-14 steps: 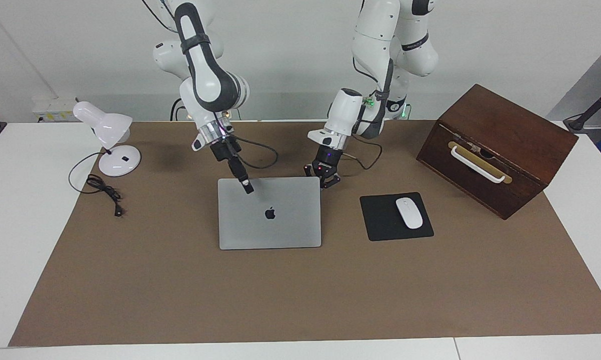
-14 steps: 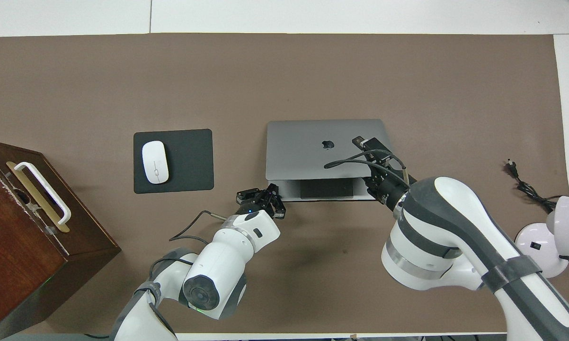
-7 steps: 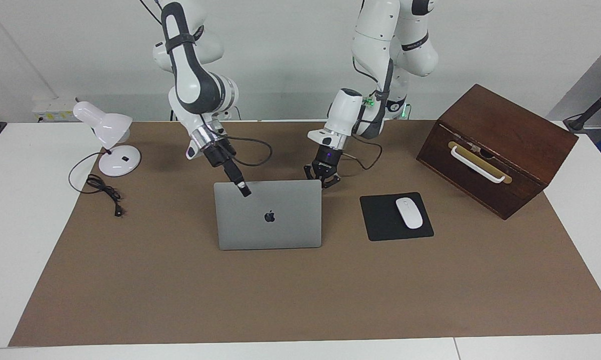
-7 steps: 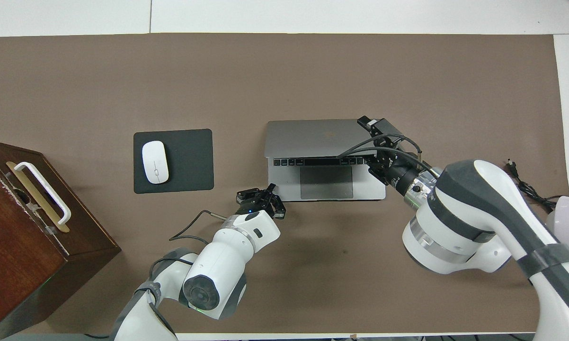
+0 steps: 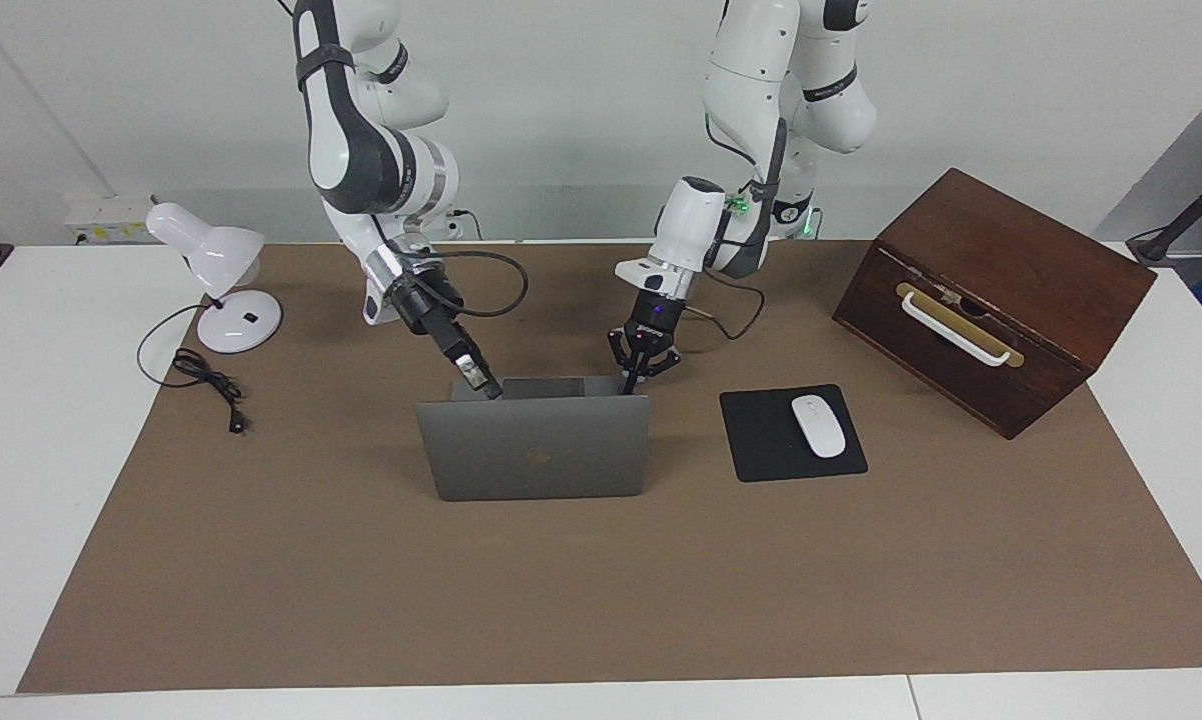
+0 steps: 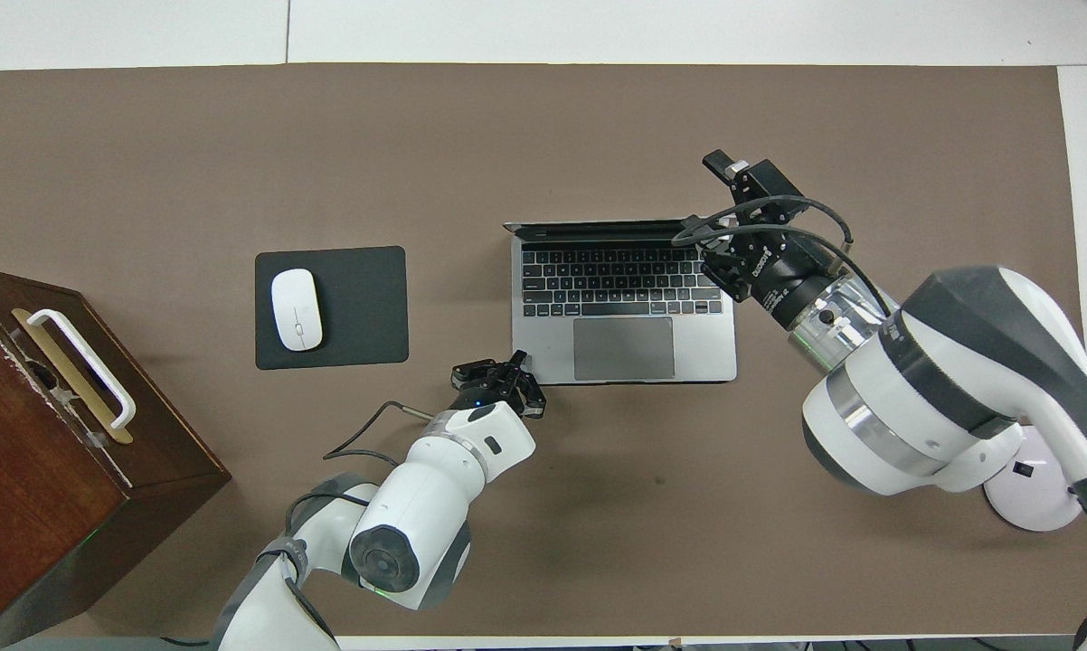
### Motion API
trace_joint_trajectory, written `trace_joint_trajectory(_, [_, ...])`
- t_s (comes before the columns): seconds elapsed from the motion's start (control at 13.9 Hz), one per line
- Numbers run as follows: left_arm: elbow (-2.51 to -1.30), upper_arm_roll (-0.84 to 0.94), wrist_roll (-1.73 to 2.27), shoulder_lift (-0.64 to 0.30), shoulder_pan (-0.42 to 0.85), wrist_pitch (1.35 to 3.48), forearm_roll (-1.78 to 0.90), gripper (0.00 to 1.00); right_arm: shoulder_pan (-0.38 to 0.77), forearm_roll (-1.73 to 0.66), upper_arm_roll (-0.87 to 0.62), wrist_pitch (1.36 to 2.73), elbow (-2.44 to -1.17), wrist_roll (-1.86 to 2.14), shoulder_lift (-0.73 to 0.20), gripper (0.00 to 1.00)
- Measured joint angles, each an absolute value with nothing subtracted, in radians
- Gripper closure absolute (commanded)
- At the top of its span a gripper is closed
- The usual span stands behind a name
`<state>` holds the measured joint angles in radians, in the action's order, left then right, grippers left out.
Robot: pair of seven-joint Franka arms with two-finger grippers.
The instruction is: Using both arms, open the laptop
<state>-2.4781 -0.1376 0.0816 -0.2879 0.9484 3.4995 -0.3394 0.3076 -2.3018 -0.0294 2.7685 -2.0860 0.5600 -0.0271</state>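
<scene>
The laptop [image 5: 536,447] stood open near the middle of the brown mat [image 5: 601,600], its lid roughly upright with its back turned away from the robots. In the overhead view the lid [image 6: 598,228] showed only as a thin edge, so the screen itself was hidden, while the keyboard [image 6: 618,282] and trackpad [image 6: 623,348] lay fully exposed. In the facing view the logo on the lid was hard to make out.

The right gripper [image 5: 484,385] was at the top edge of the lid, at the corner toward the right arm's end of the table. Whether it pinched the edge or merely pressed against it could not be told; in the overhead view its tip [image 6: 726,169] was seen apart from the lid line only because it was raised. The left gripper [image 5: 643,366] was down at the base corner nearest the robots on the left arm's side, its fingers [image 6: 531,396] spread apart and closed on nothing; contact with the base could not be confirmed.

The mouse [image 5: 819,425] rested on the black mouse pad [image 5: 761,440] beside the laptop, toward the left arm's end. The wooden box [image 5: 991,295] was cut off in the overhead view, and there the right arm covered most of the lamp [image 5: 216,275].
</scene>
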Motion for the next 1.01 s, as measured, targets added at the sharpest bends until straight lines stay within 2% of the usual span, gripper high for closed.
trace_joint_trajectory(0.29, [-2.478, -0.138, 0.081, -0.288, 0.948, 3.500, -0.339, 1.00, 0.293, -2.340, -0.029, 2.753, -2.037, 0.560, -0.027, 0.01])
trace_joint_trajectory(1.01, [-2.478, -0.138, 0.079, -0.288, 0.948, 3.500, -0.339, 1.00, 0.249, -2.377, -0.029, 2.691, -2.005, 0.560, -0.027, 0.01])
